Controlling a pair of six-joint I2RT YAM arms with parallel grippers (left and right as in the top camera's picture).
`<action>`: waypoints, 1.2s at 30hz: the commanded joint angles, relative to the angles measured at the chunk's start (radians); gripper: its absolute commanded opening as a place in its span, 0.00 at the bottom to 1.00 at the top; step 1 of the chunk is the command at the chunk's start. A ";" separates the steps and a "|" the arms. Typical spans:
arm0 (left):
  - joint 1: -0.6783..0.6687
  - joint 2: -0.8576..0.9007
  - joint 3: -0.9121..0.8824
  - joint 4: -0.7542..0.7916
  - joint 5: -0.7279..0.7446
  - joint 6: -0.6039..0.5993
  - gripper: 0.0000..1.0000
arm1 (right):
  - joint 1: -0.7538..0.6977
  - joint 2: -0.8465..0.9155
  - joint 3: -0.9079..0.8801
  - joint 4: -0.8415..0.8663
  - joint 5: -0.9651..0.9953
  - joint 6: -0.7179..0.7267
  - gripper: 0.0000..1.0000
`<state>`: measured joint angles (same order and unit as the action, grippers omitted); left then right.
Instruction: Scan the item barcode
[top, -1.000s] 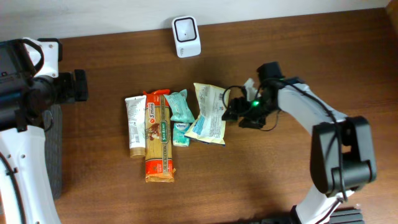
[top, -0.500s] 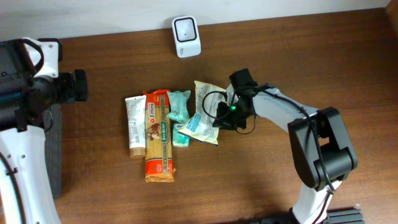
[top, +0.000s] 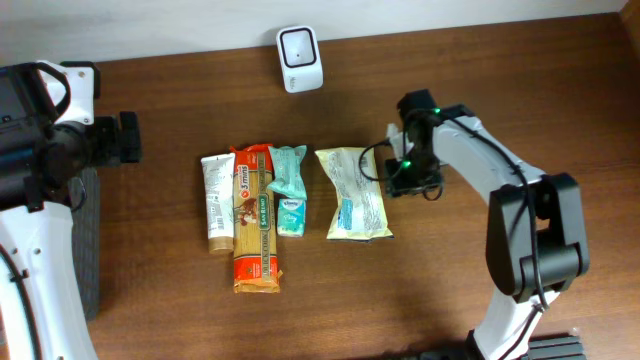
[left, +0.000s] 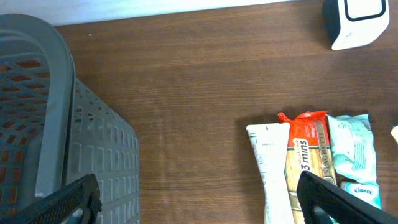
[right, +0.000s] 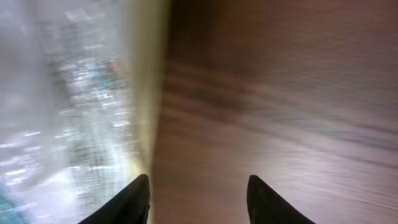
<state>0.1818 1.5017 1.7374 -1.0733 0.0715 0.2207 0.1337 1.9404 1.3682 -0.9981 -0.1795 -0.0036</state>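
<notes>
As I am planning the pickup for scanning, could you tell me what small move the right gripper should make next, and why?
Probably shift the right gripper sideways until the edge of the yellowish packet sits between its fingers: they stand apart over bare table, with the packet just beside one finger.

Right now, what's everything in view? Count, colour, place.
scanner: 1, white, back of table, centre
tube: 1, white, left end of row
pasta pack: 1, orange, right of tube
tissue packs: 2, teal, right of pasta pack
bag: 1, pale yellow, right end of row
basket: 1, grey, far left
table: 1, brown wood
left gripper: open, empty, near basket
right gripper: open, empty, beside bag's right edge
</notes>
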 joint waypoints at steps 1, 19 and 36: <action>0.003 -0.011 -0.002 0.002 0.011 0.013 0.99 | -0.045 -0.023 0.103 -0.039 -0.035 -0.041 0.49; 0.003 -0.011 -0.002 0.002 0.011 0.013 0.99 | 0.231 0.104 0.173 0.015 -0.061 0.361 0.10; 0.003 -0.011 -0.002 0.002 0.011 0.013 0.99 | 0.269 0.256 0.383 -0.153 -0.225 0.156 0.33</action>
<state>0.1818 1.5017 1.7374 -1.0729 0.0715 0.2207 0.3767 2.1883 1.6707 -1.1084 -0.3424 0.2413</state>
